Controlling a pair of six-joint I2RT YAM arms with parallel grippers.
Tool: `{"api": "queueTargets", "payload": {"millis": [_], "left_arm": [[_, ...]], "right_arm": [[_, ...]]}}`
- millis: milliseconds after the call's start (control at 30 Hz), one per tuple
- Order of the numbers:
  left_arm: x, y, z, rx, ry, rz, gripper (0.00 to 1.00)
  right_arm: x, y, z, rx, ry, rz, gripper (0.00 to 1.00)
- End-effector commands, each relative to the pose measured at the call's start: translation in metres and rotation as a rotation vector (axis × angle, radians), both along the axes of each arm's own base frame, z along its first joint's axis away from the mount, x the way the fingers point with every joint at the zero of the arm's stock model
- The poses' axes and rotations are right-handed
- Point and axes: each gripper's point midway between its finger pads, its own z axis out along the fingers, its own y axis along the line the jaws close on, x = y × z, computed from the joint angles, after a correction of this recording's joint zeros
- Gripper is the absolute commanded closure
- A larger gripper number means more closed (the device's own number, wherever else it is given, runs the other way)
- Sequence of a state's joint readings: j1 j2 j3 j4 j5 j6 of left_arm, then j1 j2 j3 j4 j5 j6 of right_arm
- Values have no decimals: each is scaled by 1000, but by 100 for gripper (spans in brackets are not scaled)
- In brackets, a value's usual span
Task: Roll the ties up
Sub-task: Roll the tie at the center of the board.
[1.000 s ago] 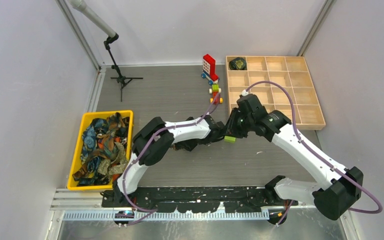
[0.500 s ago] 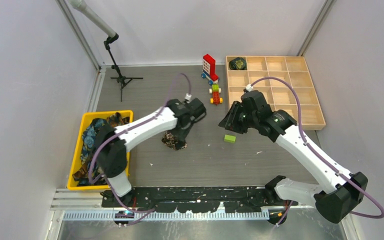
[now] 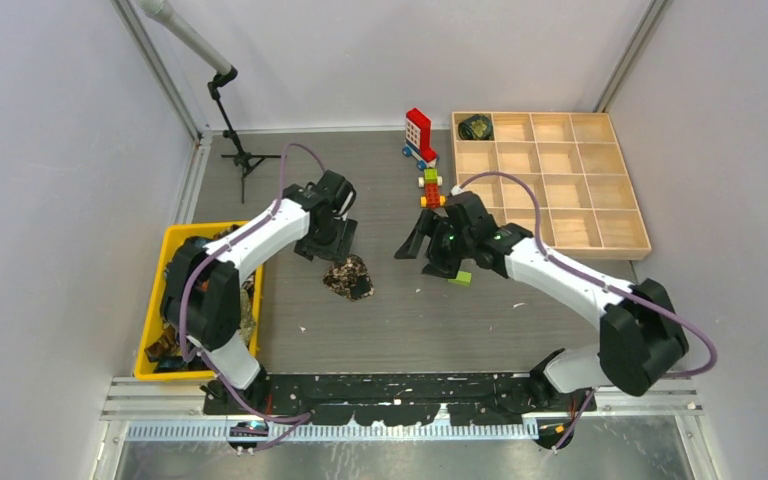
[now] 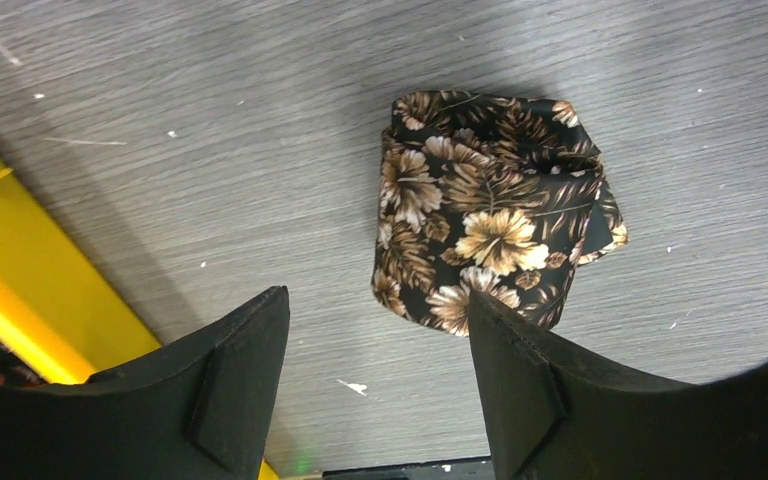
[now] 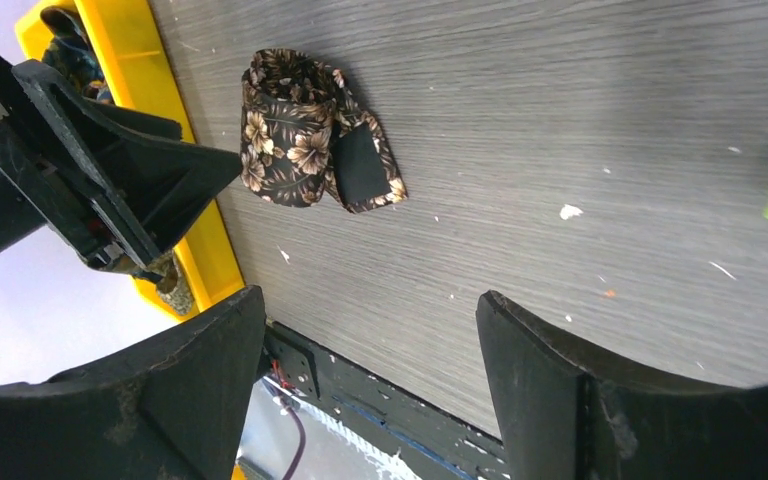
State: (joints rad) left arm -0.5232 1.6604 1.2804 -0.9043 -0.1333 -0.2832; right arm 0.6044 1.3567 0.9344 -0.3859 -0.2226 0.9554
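- two rolled ties: a brown floral roll (image 3: 347, 278) and a dark roll (image 3: 476, 127).
- one heap of loose ties (image 3: 163, 343), too tangled and too hidden to count.
- one yellow bin (image 3: 151, 300).
- one wooden tray (image 3: 643, 205), sixteen compartments, four by four.
- one green block (image 3: 460, 277).
- two toy brick builds: a red-and-white one (image 3: 419, 130) and a small mixed-colour one (image 3: 430, 188).
- one tripod stand (image 3: 238, 152).
- two grippers: left gripper (image 3: 327, 243), right gripper (image 3: 422, 250).
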Motion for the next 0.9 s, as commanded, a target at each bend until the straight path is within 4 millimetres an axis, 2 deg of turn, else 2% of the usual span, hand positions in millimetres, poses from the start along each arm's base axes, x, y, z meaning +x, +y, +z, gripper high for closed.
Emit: {"api": "queueTargets", "payload": {"millis": [0, 333, 433, 867], "left_arm": [[5, -17, -6, -86, 0, -38, 33], [-9, -14, -26, -91, 41, 1, 33], [-10, -11, -29, -78, 41, 12, 35], [-13, -9, -35, -72, 52, 34, 39]], "right_arm": [[20, 35, 4, 127, -54, 37, 18], [30, 90, -49, 129, 18, 136, 16], [28, 96, -63, 117, 41, 152, 15], [20, 122, -96, 149, 71, 206, 17]]}}
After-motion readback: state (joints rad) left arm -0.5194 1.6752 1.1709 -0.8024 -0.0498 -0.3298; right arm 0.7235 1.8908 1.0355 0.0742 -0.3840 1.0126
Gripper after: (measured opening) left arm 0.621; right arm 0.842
